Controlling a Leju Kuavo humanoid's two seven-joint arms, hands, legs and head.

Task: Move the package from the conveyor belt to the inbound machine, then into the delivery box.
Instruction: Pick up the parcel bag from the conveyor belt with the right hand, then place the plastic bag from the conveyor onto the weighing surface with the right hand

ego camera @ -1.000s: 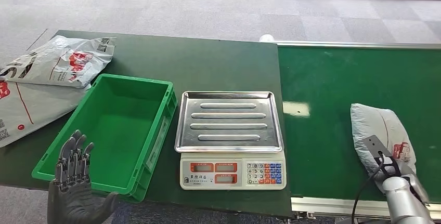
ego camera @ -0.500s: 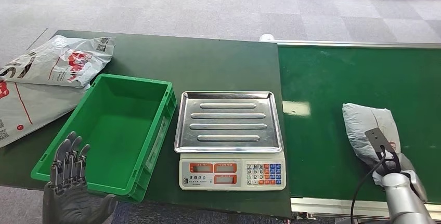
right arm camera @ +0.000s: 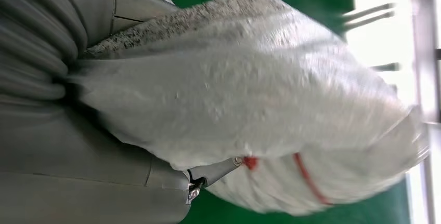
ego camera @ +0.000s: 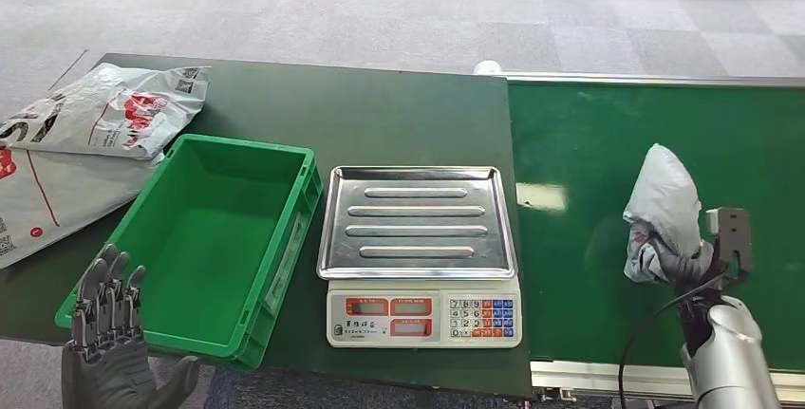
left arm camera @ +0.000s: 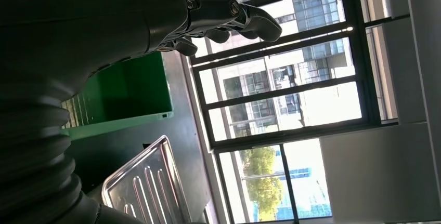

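A grey plastic package point(ego camera: 662, 208) with red print stands tilted up above the green conveyor belt point(ego camera: 608, 143), gripped from below by my right hand point(ego camera: 682, 263). In the right wrist view the package point(right arm camera: 270, 109) covers most of that hand's fingers. The inbound machine, a scale with a steel tray point(ego camera: 418, 220) and a keypad, sits left of the belt. The green delivery box point(ego camera: 204, 238) stands empty further left. My left hand point(ego camera: 104, 338) hovers off the table's near edge, by the box's near-left corner, fingers apart and holding nothing; its fingers point(left arm camera: 229, 16) appear in the left wrist view too.
Two flat grey mail bags point(ego camera: 104, 110) lie on the dark green table point(ego camera: 380, 115) at the far left. Grey carpet floor lies beyond the table. The belt's metal edge point(ego camera: 608, 376) runs along the near side.
My right hand has lifted the package off the belt and tipped it upright. My left hand has barely moved.
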